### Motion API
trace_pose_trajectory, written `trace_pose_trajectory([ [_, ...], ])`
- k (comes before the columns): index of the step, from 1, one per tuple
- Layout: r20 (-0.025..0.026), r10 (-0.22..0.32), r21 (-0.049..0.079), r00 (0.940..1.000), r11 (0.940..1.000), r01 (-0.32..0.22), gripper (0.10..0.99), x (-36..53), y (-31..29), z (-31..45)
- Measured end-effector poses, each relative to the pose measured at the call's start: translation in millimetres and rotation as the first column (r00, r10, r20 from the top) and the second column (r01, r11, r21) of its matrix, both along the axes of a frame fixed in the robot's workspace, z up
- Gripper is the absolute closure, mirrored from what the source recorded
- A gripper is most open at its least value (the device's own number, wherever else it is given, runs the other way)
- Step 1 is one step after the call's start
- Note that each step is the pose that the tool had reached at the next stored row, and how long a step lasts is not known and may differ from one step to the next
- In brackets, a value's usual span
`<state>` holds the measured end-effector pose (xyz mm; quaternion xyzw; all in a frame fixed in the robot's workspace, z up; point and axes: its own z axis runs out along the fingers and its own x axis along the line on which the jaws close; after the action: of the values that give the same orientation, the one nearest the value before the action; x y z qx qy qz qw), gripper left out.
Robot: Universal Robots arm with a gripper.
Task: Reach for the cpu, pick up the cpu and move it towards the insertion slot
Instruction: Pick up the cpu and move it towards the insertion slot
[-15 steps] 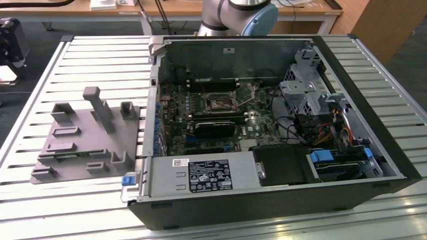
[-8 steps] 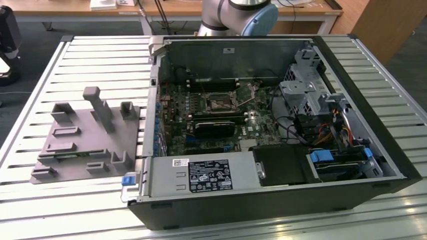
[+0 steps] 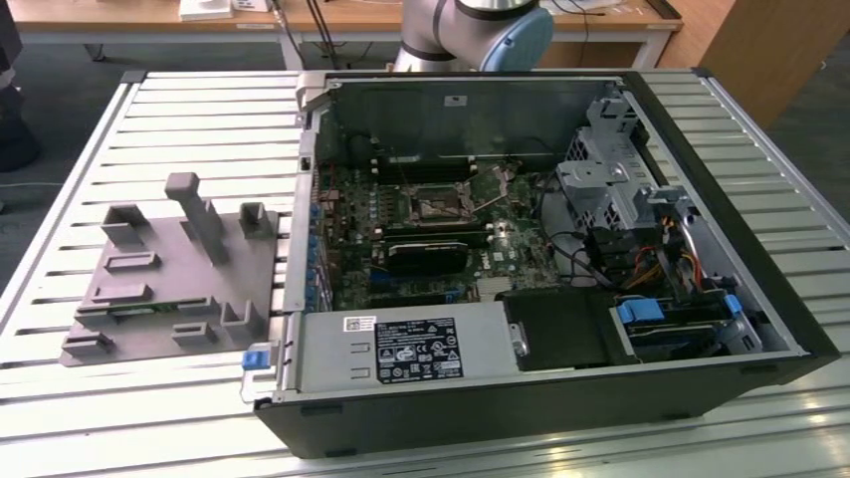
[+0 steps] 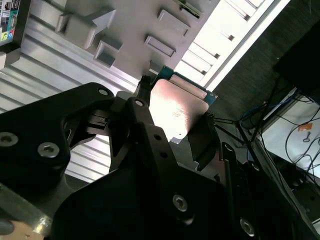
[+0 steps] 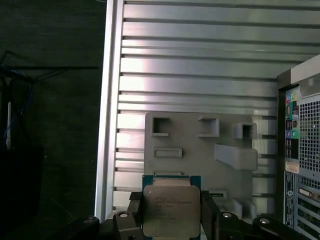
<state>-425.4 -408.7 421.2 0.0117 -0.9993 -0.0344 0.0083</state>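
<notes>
- table (image 3: 199, 119): slatted metal, carries everything.
- PC case (image 3: 531, 418): lies open side up on the table, toward the exterior view's right. The board (image 3: 512, 244) is exposed inside.
- fixture (image 3: 173, 284): grey plastic plate w/ recesses and posts. Flat on the table just beside the case, on the exterior view's left.
- arm (image 3: 479, 30): base stands at the table's far edge, behind the case.
- gripper (image 5: 171, 225): jaws drawn in to cpu width, one on each of two opposite edges. Looks a firm pinch in both wrist views.
- slot (image 3: 436, 206): small square socket w/ metal frame, mid-board inside the case. Nothing sits in or over it.
- cpu (image 5: 171, 207): held in the gripper, clear of the table. Metal lid faces the first wrist cam, thin greenish rim showing. It's square, so no long axis to speak of.
- key relation: in the first wrist view the fixture lies beyond the cpu and the case's corner is off to one side. So, by my reading, gripper + cpu hang over the fixture side, outside the case. The slot is then well apart, past the case wall, toward the exterior view's right. Pick looks done; cpu not yet near slot.
</notes>
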Motion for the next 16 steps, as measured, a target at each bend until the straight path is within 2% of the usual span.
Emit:
trace_pose_trajectory([
  [4, 0.0, 0.0, 0.0, 1.0, 1.0, 0.0, 0.541, 0.6, 0.1, 5.6],
  [16, -0.0001, 0.0, 0.0, 1.0, 1.0, 0.0, 0.541, 13.4, 0.0, 9.1],
])
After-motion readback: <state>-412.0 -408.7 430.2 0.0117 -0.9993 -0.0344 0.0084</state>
